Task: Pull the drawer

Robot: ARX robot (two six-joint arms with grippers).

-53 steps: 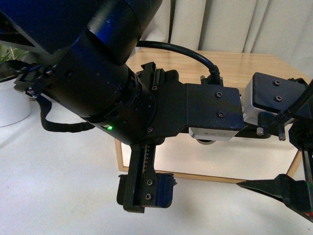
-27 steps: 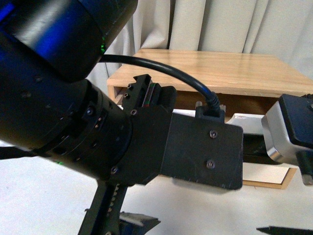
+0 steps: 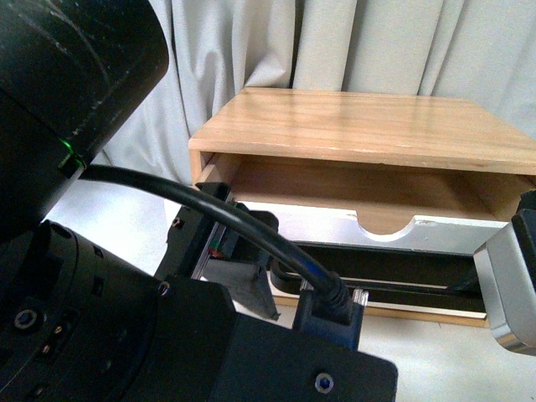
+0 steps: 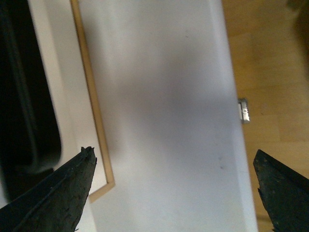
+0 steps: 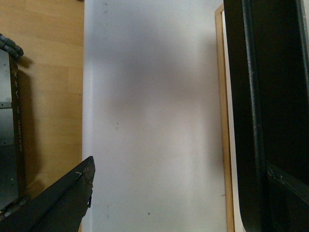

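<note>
The drawer (image 3: pixel 331 229) has a white front, a half-round notch (image 3: pixel 385 224) in its top edge and a wide black bar handle (image 3: pixel 394 270). It stands partly out of the wooden cabinet (image 3: pixel 360 126), with a gap showing its inside. My left gripper (image 4: pixel 176 191) is open, its fingertips (image 4: pixel 72 186) wide apart over the white tabletop, with the handle (image 4: pixel 24 111) to one side. My right gripper (image 5: pixel 178 193) is open over the same white tabletop. Both of its fingertips (image 5: pixel 67 195) show, and the black bar (image 5: pixel 263 111) lies behind one of them. Neither gripper holds anything.
My left arm (image 3: pixel 92 310) and its cable (image 3: pixel 243 230) fill the near left of the front view. The right wrist camera housing (image 3: pixel 511 285) cuts in at the right edge. Grey curtains (image 3: pixel 335 42) hang behind the cabinet, which stands on a white tabletop (image 3: pixel 435 352).
The left arm has dropped down and to the left in the front view. The cabinet and drawer front, mostly covered before, now show plainly, with the drawer standing out from the cabinet.
</note>
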